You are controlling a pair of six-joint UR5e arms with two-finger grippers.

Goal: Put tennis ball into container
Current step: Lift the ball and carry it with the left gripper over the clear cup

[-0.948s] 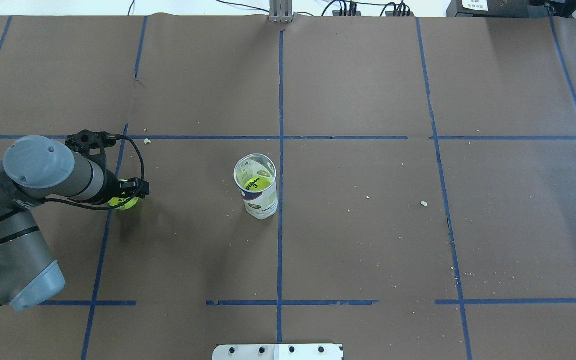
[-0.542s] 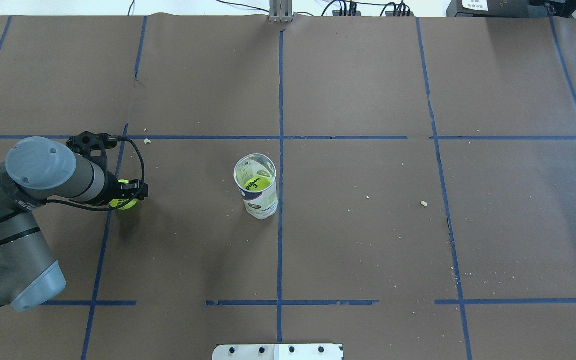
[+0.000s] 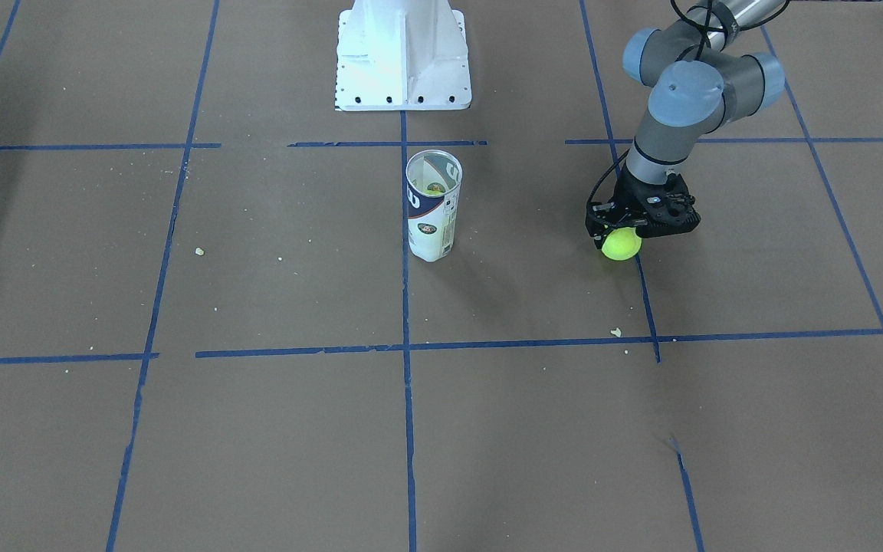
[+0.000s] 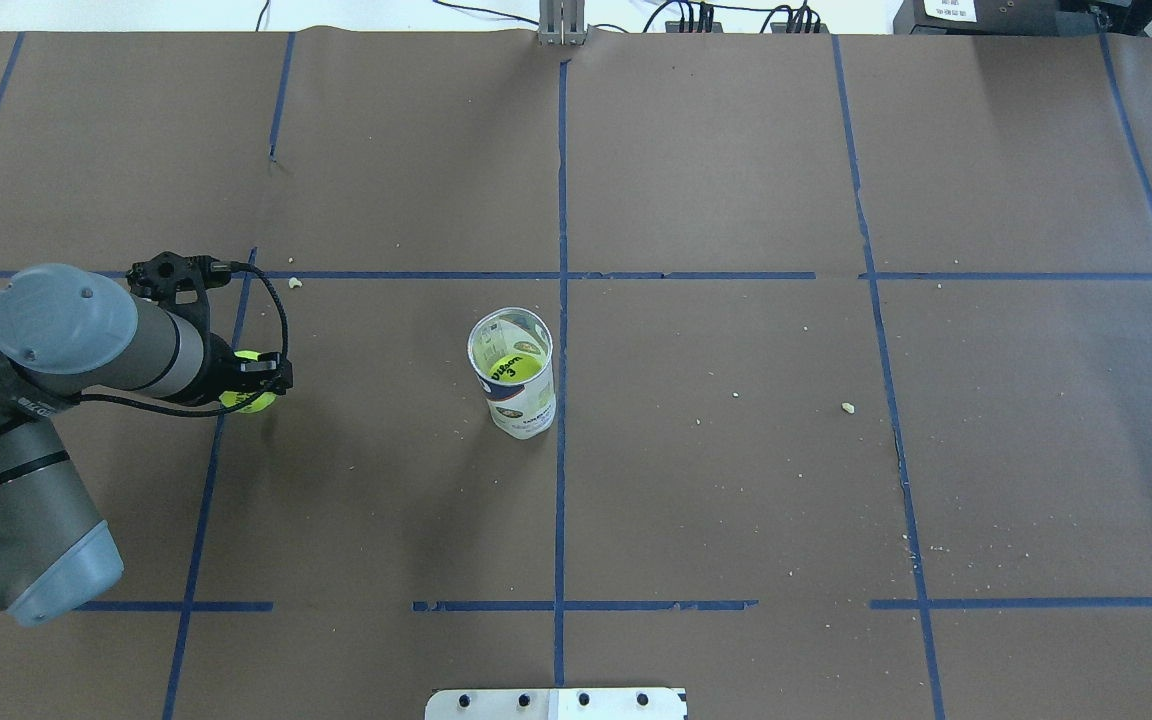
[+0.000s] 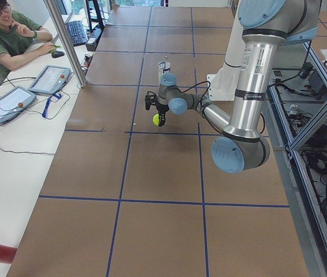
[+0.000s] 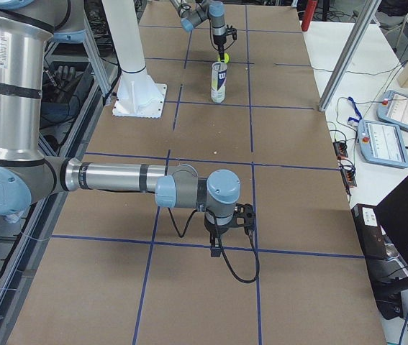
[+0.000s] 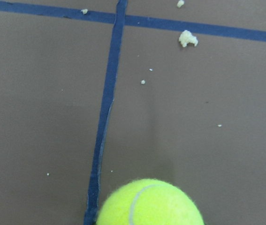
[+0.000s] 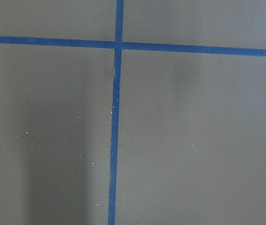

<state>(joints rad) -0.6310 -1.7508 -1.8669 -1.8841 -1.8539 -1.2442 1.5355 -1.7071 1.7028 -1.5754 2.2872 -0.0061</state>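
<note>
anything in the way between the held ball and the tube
Nothing visible: only bare table lies between the tennis ball in the left gripper and the container, whose top is open.

The ball (image 3: pixel 622 247) in the black claw (image 3: pixel 623 234) is yellow-green. The tube (image 3: pixel 431 224) apart from it is white and navy. The table (image 3: pixel 257 437) is brown, with blue lines.

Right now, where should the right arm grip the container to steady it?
Probably the labelled mid-wall of the container, coming in level from the side: it stands upright and slim, and its open mouth must stay clear for the tennis ball in the left gripper.
</note>
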